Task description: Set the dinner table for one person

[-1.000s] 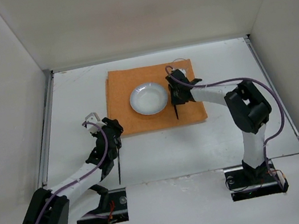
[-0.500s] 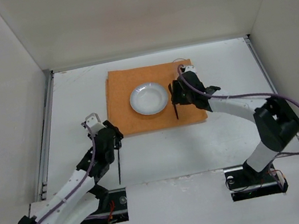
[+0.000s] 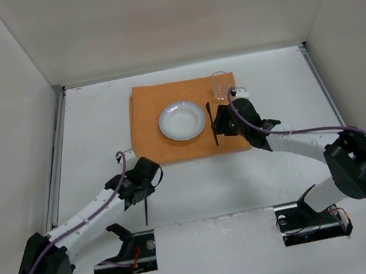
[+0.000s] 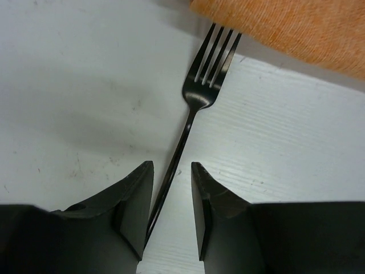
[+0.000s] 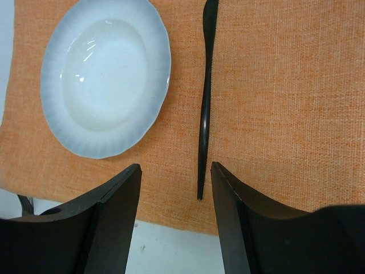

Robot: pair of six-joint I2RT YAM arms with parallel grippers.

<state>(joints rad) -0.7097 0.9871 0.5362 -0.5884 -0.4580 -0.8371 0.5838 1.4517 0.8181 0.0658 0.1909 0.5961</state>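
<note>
Fingers (image 4: 134, 200) of the left gripper (image 4: 171, 171) stand slightly spread, with the slim handle of a black fork (image 4: 201, 85) running between them. Whether they touch it cannot be told. The fork lies flat on the white table (image 3: 280, 162), its tines reaching the near left edge of the orange mat (image 3: 148, 122).

The right gripper (image 5: 174, 168) has its fingers spread wide above the mat, the thin end of a black knife (image 5: 204, 114) lying between them. Just left of the knife sits a shallow white bowl (image 5: 105, 74), its hollow showing only pale glaze. A clear glass (image 3: 220, 86) stands upright at the mat's far right corner; its contents cannot be told.

The left arm lies low, stretched from its base toward the fork. The right arm bends out to the right, its forearm angling back over the mat.
</note>
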